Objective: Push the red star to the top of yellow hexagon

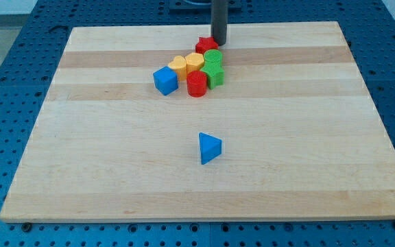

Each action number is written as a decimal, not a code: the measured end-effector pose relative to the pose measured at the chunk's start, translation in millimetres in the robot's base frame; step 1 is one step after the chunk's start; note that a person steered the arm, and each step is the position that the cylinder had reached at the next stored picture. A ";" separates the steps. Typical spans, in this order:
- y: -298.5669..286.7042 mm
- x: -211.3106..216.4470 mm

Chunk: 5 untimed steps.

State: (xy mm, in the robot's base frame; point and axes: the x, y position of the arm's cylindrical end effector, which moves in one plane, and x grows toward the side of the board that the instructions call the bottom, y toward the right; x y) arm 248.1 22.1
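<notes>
The red star lies at the top of a tight cluster of blocks near the board's top middle. The yellow hexagon sits below and to the left of it, next to a yellow heart. My tip stands just to the right of the red star, touching or almost touching it. The star is partly hidden behind the green cylinder.
In the cluster are also a green cylinder, a green star, a red cylinder and a blue cube. A blue triangle lies alone at the board's middle. The wooden board lies on a blue pegboard.
</notes>
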 end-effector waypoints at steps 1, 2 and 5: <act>-7.0 3.7; -12.1 4.6; -23.0 10.1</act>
